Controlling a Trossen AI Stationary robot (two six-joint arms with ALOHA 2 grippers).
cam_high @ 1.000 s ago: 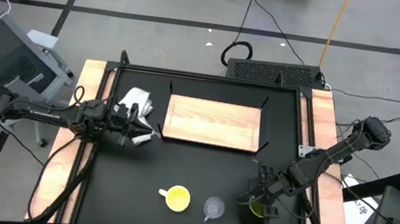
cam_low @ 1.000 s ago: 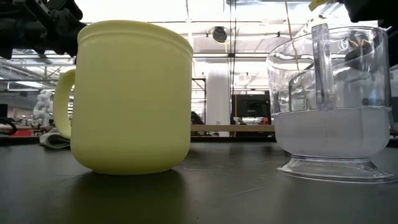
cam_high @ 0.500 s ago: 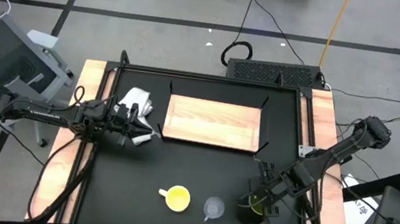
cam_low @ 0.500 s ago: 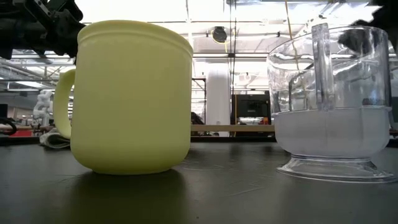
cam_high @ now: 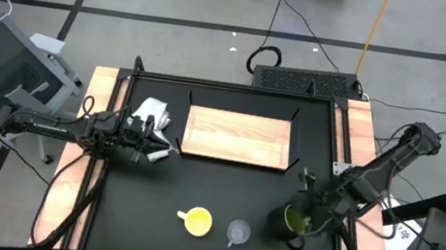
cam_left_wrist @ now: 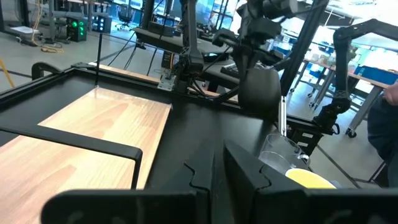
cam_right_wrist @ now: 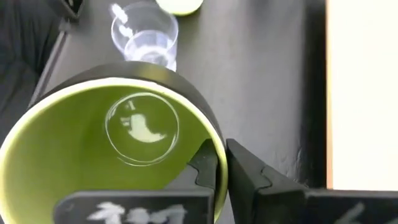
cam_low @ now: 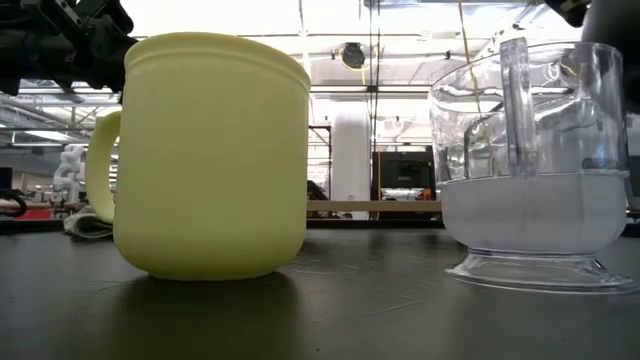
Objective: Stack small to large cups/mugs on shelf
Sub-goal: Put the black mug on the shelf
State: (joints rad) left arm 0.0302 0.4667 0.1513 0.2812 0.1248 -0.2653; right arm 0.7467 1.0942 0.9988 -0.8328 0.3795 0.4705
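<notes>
The dark green mug (cam_high: pixel 292 222) with its light green inside (cam_right_wrist: pixel 118 143) hangs above the table's near right part, and my right gripper (cam_high: pixel 315 215) is shut on it. From the left wrist view it shows as a dark shape (cam_left_wrist: pixel 258 90) clear of the tabletop. The yellow mug (cam_high: pixel 196 220) and the clear glass cup (cam_high: pixel 238 231) stand on their bases near the front edge. The light-wood shelf (cam_high: pixel 237 136) lies at the back. My left gripper (cam_high: pixel 160 147) is shut and stays level above the table's left side, next to a white cloth (cam_high: pixel 153 114). My right gripper holds the green mug by its rim (cam_right_wrist: pixel 214 140), one finger (cam_right_wrist: pixel 208 165) inside the mug and the other finger (cam_right_wrist: pixel 255 180) outside the wall. The fingers slant down from the table's right side. The mug hangs below them, slightly tilted and clear of the table.
The shelf has thin black brackets (cam_left_wrist: pixel 68 142) at its corners. Black rails and wooden strips (cam_high: pixel 358 134) frame the tabletop. Free black tabletop (cam_high: pixel 232 187) lies between the shelf and the cups.
My right gripper has risen and gone a little toward the table's right and far edges, rolling its wrist. The green mug, which stood on the table, is now lifted clear and has tipped slightly. The yellow mug and glass cup have stayed put.
</notes>
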